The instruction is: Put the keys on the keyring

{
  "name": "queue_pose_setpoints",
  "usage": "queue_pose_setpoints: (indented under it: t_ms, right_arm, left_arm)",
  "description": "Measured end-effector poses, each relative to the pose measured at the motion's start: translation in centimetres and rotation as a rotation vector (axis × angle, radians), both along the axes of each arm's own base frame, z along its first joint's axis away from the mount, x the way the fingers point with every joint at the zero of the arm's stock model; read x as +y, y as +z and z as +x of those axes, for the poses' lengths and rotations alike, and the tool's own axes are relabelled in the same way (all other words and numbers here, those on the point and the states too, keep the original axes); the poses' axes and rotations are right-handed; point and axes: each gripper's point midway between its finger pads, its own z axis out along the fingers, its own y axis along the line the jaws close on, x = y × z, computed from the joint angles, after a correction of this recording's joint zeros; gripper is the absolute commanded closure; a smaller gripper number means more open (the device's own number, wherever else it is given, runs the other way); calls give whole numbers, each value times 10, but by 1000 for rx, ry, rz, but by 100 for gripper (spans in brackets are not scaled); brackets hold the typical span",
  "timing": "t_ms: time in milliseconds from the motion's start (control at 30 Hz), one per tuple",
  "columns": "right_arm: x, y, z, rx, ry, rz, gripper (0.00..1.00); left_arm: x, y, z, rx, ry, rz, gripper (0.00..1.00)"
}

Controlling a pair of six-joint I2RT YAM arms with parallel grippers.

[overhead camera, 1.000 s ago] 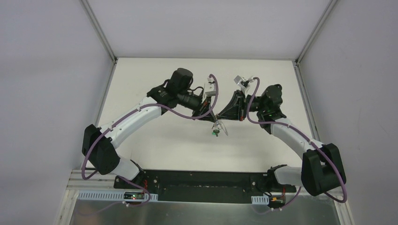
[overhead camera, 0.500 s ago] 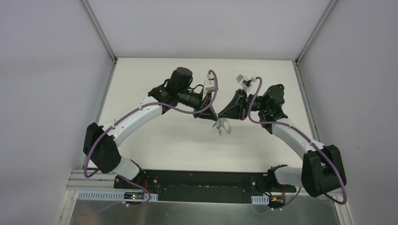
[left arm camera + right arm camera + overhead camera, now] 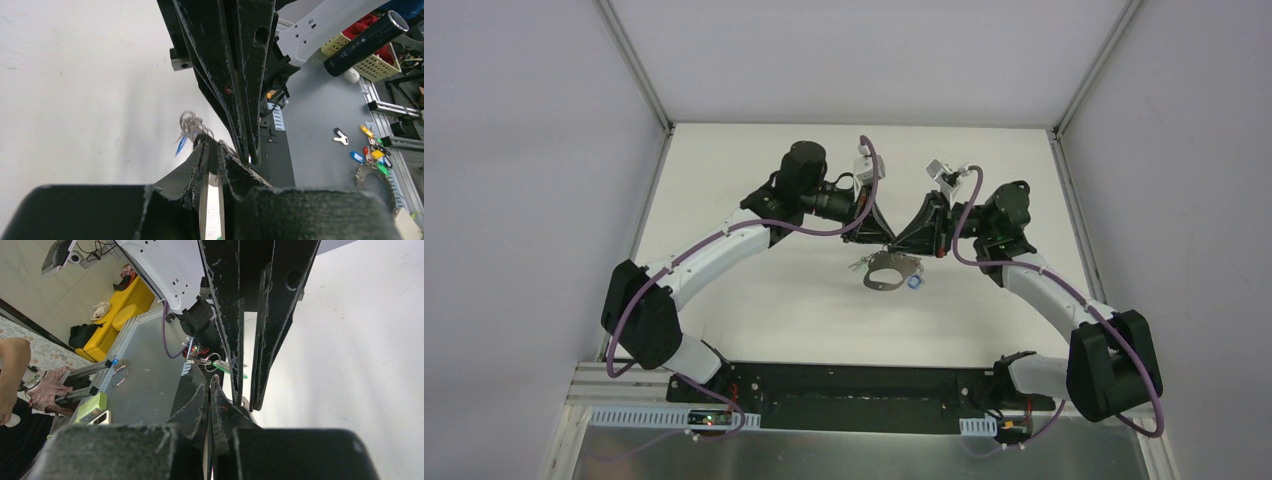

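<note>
Within the last second the keyring (image 3: 892, 263) has swung flat beneath the left gripper (image 3: 879, 238) and right gripper (image 3: 904, 240), the left part open and the right pinched shut, tip to tip, baring the blue key (image 3: 913, 283), so we judge threading unfinished.

The keyring (image 3: 190, 121) is showing bright, glossy metal rings. The left gripper (image 3: 212, 148) is presenting matt black, scuffed plastic. The table (image 3: 75, 75) is reading matt white.

Robotics lab; white-walled booth (image 3: 524, 150); aluminium rails (image 3: 395, 107); yellow parts basket (image 3: 371, 65); yellow sofa (image 3: 117, 305) beyond the bench (image 3: 145, 390)
</note>
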Motion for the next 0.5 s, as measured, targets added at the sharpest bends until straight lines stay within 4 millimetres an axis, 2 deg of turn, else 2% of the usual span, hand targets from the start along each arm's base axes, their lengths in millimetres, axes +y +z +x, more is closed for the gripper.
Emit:
queue_pose_setpoints:
  t_ms: [200,500]
  right_arm:
    - [0,-3,-1,12,2,-4,100]
    - [-4,-2,3,10,-16,-3,100]
  left_arm:
    - [0,0,2,-11,2,-17,95]
    - [12,-7,-8,-73,-19,23,92]
